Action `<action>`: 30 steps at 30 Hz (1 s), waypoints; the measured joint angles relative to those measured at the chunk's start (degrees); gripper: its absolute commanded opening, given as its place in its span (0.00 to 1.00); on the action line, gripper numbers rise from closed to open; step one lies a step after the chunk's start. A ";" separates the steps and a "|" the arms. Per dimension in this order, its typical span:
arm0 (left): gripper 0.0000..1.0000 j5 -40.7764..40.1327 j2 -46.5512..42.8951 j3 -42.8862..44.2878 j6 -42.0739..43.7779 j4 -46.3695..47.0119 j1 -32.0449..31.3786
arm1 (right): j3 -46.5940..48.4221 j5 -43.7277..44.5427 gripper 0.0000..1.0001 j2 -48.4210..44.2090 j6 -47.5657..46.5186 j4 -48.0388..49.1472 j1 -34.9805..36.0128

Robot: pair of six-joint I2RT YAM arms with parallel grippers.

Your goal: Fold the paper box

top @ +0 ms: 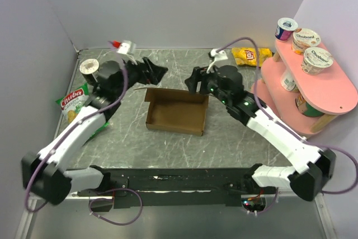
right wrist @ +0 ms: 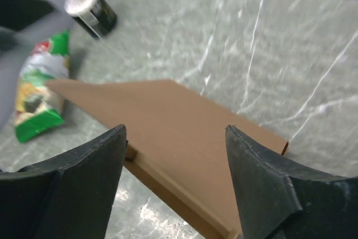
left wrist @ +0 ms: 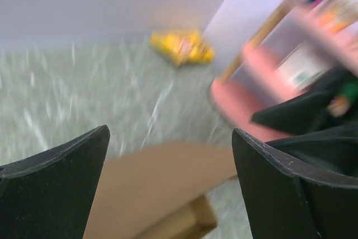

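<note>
The paper box (top: 176,111) is plain brown cardboard, standing as a shallow open tray in the middle of the table with a small flap up at its back left corner. My left gripper (top: 158,71) hovers just behind that corner, open, with nothing between its fingers. The left wrist view is blurred; the left gripper (left wrist: 170,131) shows the box (left wrist: 151,188) below its spread fingers. My right gripper (top: 194,82) is at the box's back right corner, open too. In the right wrist view the right gripper (right wrist: 176,127) straddles a brown panel of the box (right wrist: 156,104) without touching it.
A green snack bag (top: 75,102) and a dark can (top: 89,68) lie at the left. A yellow chip bag (top: 251,55) lies at the back. A pink three-level shelf (top: 330,90) with yogurt cups (top: 317,60) stands at the right.
</note>
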 measured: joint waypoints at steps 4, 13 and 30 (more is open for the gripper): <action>0.96 3.08 6.23 -5.70 -1.33 -0.24 1.20 | -2.08 -0.04 0.77 4.13 1.27 1.51 0.00; 0.99 5.92 5.90 -19.32 -4.98 5.55 1.16 | -15.87 -2.16 0.76 4.07 7.10 6.56 0.00; 0.86 -7.98 6.29 -29.81 -5.70 5.35 -0.24 | -29.92 -4.37 0.75 9.16 14.34 18.29 0.02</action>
